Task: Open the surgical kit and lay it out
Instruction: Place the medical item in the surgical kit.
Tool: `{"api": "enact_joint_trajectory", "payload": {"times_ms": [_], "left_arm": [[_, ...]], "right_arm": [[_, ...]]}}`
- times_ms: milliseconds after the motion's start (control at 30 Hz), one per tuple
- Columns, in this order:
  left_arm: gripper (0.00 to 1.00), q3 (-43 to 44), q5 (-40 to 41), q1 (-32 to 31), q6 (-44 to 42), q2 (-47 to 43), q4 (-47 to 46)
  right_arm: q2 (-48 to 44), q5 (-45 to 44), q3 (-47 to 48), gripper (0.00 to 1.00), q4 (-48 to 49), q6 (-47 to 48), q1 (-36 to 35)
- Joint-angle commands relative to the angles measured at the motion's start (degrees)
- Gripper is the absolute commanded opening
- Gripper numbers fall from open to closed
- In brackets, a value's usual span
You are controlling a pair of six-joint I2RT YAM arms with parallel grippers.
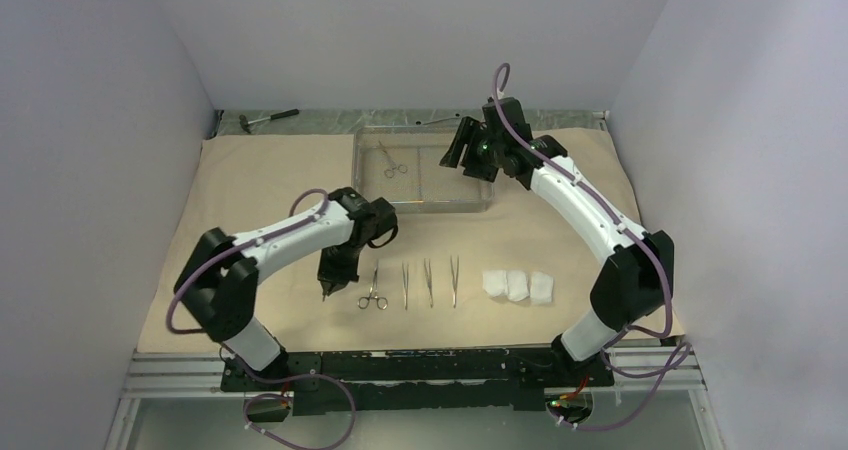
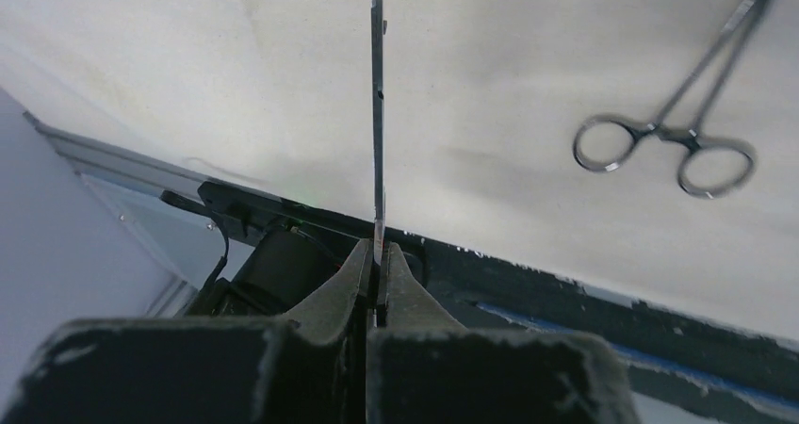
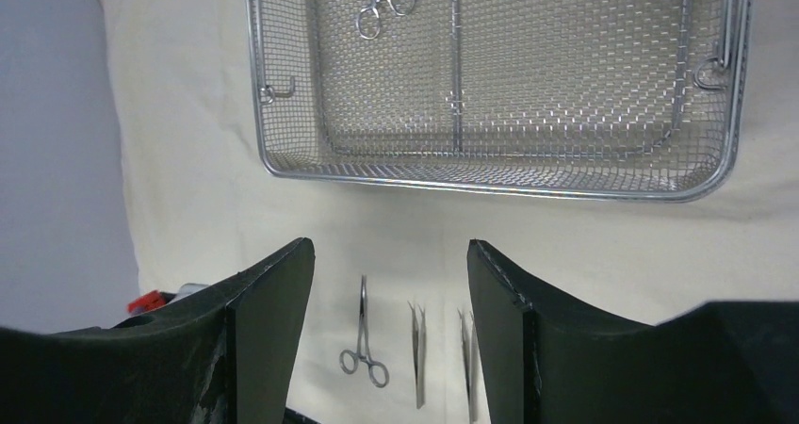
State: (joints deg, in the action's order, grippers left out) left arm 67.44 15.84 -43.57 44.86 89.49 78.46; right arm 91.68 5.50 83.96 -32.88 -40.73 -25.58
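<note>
On the left of the wrap sheet [image 1: 250, 180], left fingers [image 2: 350, 278] are pinched fully shut on a thin steel strip [image 2: 378, 113], likely tweezers edge-on. It points at the sheet; contact unclear. Just right lies a ring-handled clamp [image 1: 373, 292], then three tweezers [image 1: 429, 283] in a row, apart. Behind them the mesh tray [image 1: 425, 207] holds a second clamp [image 1: 392, 160]. Right fingers [image 3: 273, 316] hover over the tray's right end, spread wide, gripping nothing. Rightmost in the row, three gauze pads [image 1: 518, 286] sit touching. Steel tools look light, stiff and slippery: pinch the clamp across its shank near the rings. Gauze is soft; take an edge. Silver on tan, pads white.
</note>
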Motion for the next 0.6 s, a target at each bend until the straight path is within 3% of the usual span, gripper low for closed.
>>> {"api": "enact_joint_trajectory", "payload": {"times_ms": [0,167,567], "left_arm": [[0.00,-1.6,5.1,-1.5,6.5,4.5,-0.8],[0.00,-3.5,8.3,-1.8,8.7,8.3,-2.6],[0.03,-7.2,3.7,-4.4,7.3,13.7,-10.6]], "right_arm": [[-3.1,-2.4,-1.2,0.65,0.8,-0.7,0.3],[-2.8,-2.5,-0.6,0.65,0.1,-0.6,0.7],[0.2,-2.4,2.9,0.65,-2.8,0.5,1.2]]}}
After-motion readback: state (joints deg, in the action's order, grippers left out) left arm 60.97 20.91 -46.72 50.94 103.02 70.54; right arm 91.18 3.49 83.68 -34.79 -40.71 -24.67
